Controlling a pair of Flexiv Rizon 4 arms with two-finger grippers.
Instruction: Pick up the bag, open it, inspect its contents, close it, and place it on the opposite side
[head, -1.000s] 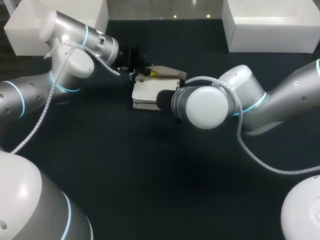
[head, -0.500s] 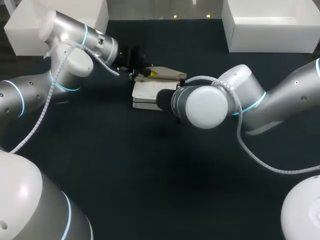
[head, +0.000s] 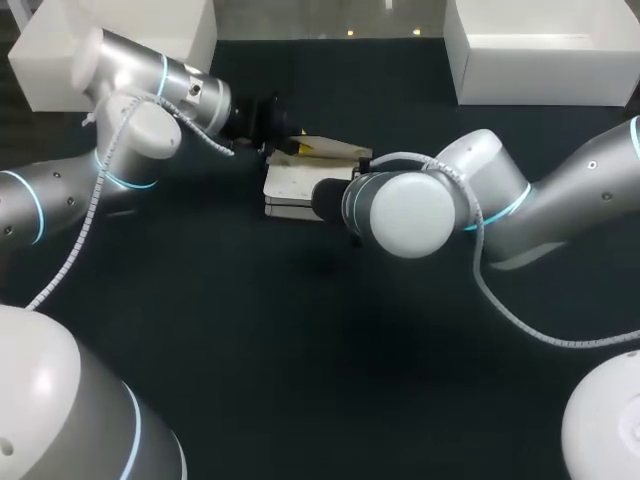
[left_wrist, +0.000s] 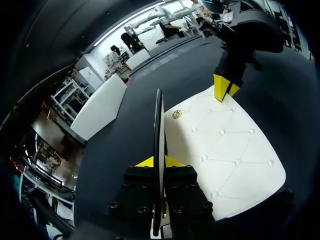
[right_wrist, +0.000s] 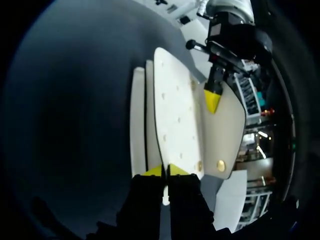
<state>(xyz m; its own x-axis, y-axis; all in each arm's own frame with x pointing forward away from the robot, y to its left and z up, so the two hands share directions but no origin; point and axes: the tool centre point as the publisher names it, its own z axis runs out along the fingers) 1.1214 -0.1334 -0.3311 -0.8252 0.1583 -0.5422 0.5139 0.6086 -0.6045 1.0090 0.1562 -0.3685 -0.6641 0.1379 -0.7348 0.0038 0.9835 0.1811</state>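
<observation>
Opening step, looks like: the bag (head: 295, 185) is clamped tight in the right tool (right_wrist: 162, 171), its flap (right_wrist: 227, 125) pinched in the left tool (left_wrist: 159, 162) opposite. Next, the flap should be let go by the left tool.

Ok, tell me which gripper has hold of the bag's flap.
The left gripper. Its fingers pinch the raised flap, seen edge-on between its yellow tips. The right gripper instead clamps an edge of the bag lying flat.
</observation>
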